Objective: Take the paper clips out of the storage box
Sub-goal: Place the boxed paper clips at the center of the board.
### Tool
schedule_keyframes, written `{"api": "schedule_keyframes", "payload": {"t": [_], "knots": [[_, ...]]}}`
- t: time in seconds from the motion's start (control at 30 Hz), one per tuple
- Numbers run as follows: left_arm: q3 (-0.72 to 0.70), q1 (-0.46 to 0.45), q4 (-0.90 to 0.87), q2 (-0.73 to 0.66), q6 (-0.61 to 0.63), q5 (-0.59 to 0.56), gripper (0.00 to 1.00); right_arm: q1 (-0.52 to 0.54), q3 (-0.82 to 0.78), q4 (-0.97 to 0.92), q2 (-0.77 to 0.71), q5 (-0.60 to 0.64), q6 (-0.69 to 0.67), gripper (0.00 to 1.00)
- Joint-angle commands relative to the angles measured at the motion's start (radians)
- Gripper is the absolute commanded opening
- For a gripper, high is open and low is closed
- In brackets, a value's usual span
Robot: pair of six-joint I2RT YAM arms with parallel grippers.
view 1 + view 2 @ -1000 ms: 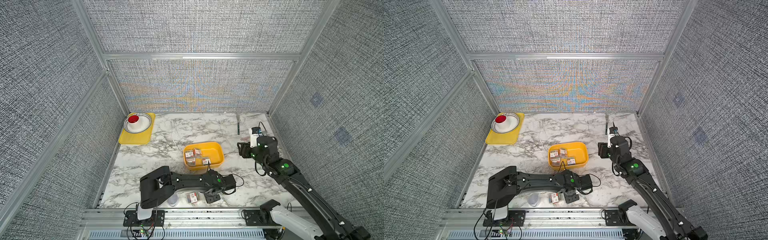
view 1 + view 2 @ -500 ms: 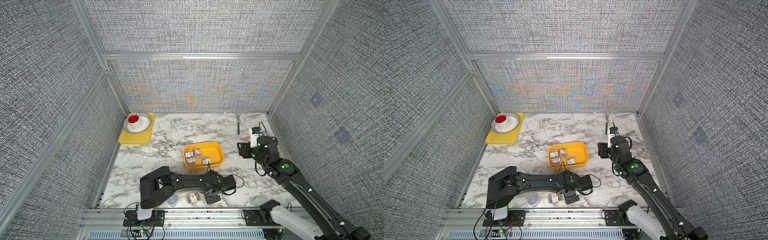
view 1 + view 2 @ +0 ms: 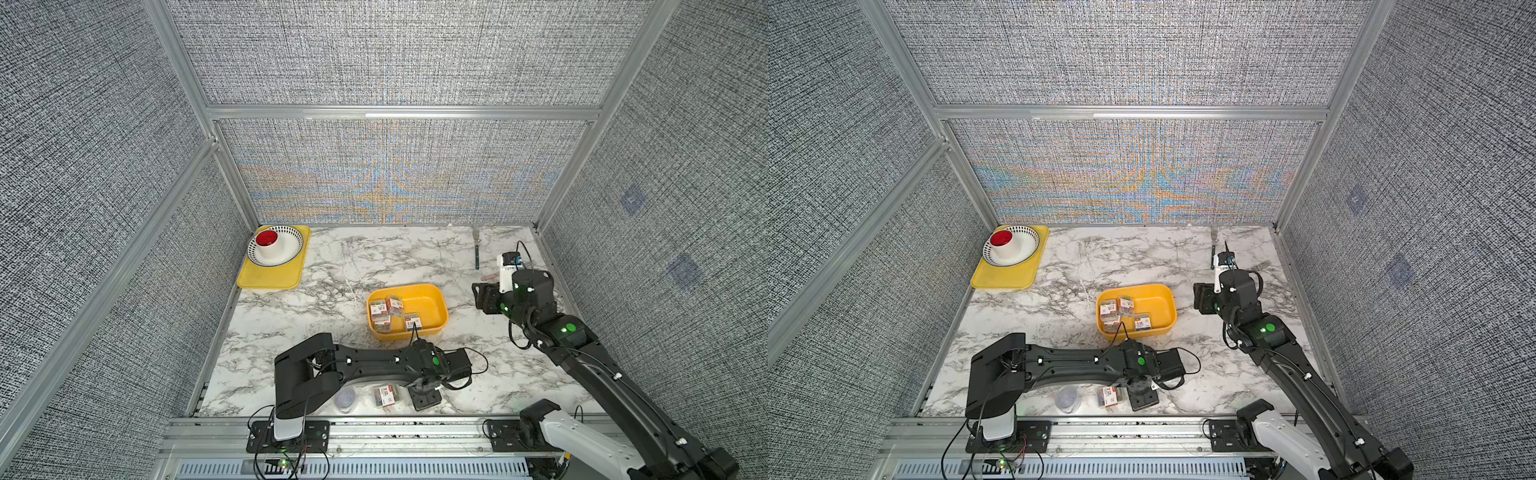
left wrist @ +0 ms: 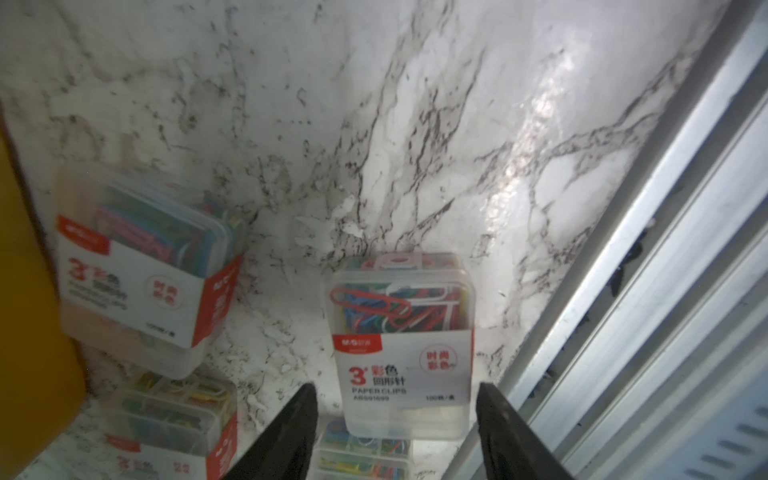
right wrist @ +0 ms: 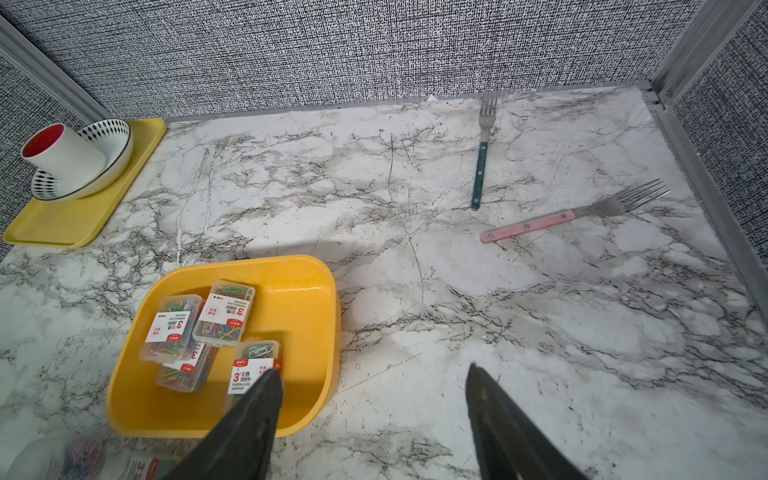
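We see the left gripper low over the white marble tabletop near its front edge. Its black fingers are parted either side of a clear rectangular plastic pack of multicoloured paper clips resting there, with no grip on it. Several more such packs lie inside the deep yellow-orange plastic storage tub mid-table, and the right gripper near it stands wide apart, empty.

Several paper clip packs are lying in the storage box, crowding its left end. In front of the box, further packs and a tub are sitting on the bench (the tub leftmost). Behind-left, a tray is carrying a bowl holding a cup; two forks are lying behind-right.
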Motion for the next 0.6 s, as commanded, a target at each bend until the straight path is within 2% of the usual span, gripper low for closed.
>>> {"api": "schedule_keyframes", "payload": {"t": [0.0, 0.17, 0.37, 0.57], "knots": [[0.015, -0.001, -0.016, -0.048, 0.014, -0.037, 0.64, 0.0, 0.015, 0.026, 0.004, -0.004, 0.003, 0.72], [0.048, -0.001, -0.041, -0.17, 0.017, -0.124, 0.64, -0.001, 0.019, 0.035, 0.014, -0.011, 0.003, 0.73], [0.04, 0.016, -0.047, -0.365, -0.013, -0.312, 0.65, -0.001, 0.017, 0.049, 0.035, -0.046, 0.016, 0.72], [-0.081, 0.14, -0.006, -0.623, -0.124, -0.503, 0.71, 0.0, -0.007, 0.08, 0.038, -0.093, 0.041, 0.72]]}}
